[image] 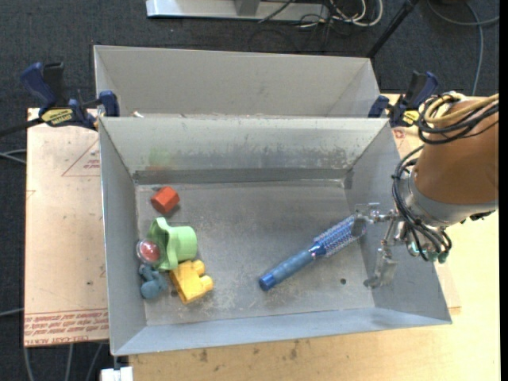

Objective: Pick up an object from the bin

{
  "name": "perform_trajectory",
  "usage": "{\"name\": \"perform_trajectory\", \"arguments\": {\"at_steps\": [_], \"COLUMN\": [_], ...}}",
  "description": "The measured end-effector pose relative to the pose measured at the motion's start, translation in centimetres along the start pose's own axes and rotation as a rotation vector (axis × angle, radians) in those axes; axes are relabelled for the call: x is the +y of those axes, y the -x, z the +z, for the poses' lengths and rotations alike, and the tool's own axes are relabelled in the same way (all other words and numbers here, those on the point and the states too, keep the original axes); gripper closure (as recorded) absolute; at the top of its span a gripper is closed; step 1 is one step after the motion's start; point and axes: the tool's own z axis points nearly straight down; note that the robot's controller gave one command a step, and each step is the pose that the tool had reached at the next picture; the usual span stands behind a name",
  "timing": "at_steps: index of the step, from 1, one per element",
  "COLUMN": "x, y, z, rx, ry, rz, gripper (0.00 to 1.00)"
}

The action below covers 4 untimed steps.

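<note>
- Your gripper (373, 248) hangs by the right wall of the bin (238, 145), fingers spread wide and empty, apparently ready to close.
- The blue hairbrush (311, 254) lies diagonally, its bristle head just beside the upper finger, likely your nearest pick.

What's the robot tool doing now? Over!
Tool open, empty, right side of bin. Blue brush beside it. Toy heap far left, not blocking.
</note>
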Motion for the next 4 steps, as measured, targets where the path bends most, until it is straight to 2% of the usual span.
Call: {"name": "perform_trajectory", "arguments": {"at_steps": [1,2,3,4], "x": [7.7,7.0,7.0,8.6], "y": [8.2,5.3,5.4,3.5], "z": [6.6,11.7,11.5,11.4], "rx": [-0.008,-0.003,-0.007,-0.009], "ry": [0.001,-0.001,-0.002,-0.002], "rz": [-0.323,-0.442,-0.445,-0.451], "gripper": [0.00,0.00,1.00,1.00]}}
